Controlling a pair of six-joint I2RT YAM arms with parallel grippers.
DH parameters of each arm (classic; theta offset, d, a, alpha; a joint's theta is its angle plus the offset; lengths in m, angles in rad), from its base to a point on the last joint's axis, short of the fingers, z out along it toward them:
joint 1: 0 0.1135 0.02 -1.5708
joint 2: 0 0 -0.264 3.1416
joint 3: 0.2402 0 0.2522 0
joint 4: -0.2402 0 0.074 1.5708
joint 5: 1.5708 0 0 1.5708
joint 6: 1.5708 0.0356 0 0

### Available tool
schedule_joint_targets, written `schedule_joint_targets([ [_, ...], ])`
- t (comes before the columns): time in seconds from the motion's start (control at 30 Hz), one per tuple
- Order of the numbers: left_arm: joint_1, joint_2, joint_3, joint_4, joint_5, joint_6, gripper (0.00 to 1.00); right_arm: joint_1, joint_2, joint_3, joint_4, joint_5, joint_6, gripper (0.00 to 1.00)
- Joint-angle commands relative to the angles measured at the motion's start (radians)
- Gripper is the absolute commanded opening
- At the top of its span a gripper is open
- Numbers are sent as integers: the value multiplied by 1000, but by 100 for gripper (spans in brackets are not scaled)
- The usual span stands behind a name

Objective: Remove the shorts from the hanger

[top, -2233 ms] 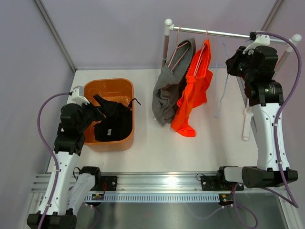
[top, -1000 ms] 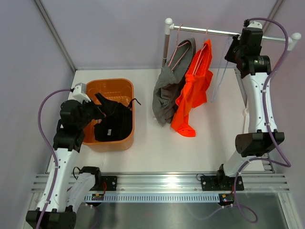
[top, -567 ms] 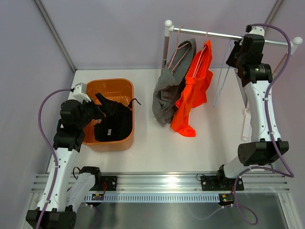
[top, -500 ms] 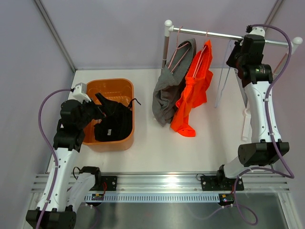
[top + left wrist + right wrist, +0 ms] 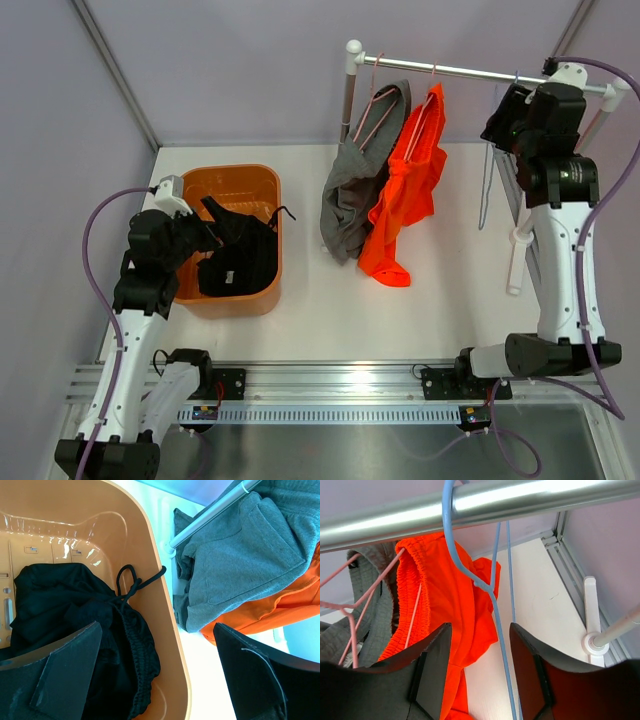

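Grey shorts (image 5: 350, 195) and orange shorts (image 5: 408, 190) hang side by side on pink hangers (image 5: 378, 108) from the metal rail (image 5: 450, 70). Black shorts (image 5: 238, 258) lie in the orange bin (image 5: 262, 180). Up at the rail's right end my right gripper (image 5: 480, 665) is open. The bare blue hanger (image 5: 499, 630) is hooked on the rail (image 5: 520, 497) and passes between the fingers without touching them. The orange shorts (image 5: 450, 605) and grey shorts (image 5: 375, 620) lie left of it. My left gripper (image 5: 157, 675) is open over the bin rim (image 5: 167, 620), the black shorts (image 5: 75, 625) under its left finger.
The rack's white upright (image 5: 349, 90) stands behind the grey shorts, and another white post (image 5: 516, 262) rises at the right by my right arm. Purple walls close in the table at the back and sides. The arms' metal rail (image 5: 330, 395) runs along the near edge.
My right gripper has opened and let go of the blue hanger, which now hangs straight from the rail. The right arm shifted slightly right. The left arm has not moved.
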Motion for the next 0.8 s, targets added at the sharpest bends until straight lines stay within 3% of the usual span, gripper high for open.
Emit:
schedule_joint_targets([
  [0.0, 4, -16, -1, 23, 25, 17, 99, -7, -99, -7, -20, 58, 8, 59],
  [0.17, 4, -24, -3, 20, 28, 23, 99, -7, -151, 16, -23, 0, 27, 65],
  [0.27, 4, -24, 2, 22, 27, 24, 99, 13, -133, 47, -28, -87, 62, 63],
  [0.43, 4, -18, 5, 23, 28, 24, 99, 252, -21, 103, -9, 101, 28, 65],
  [0.77, 4, -9, 5, 14, 27, 41, 99, 328, 203, 213, 73, 181, 47, 64],
])
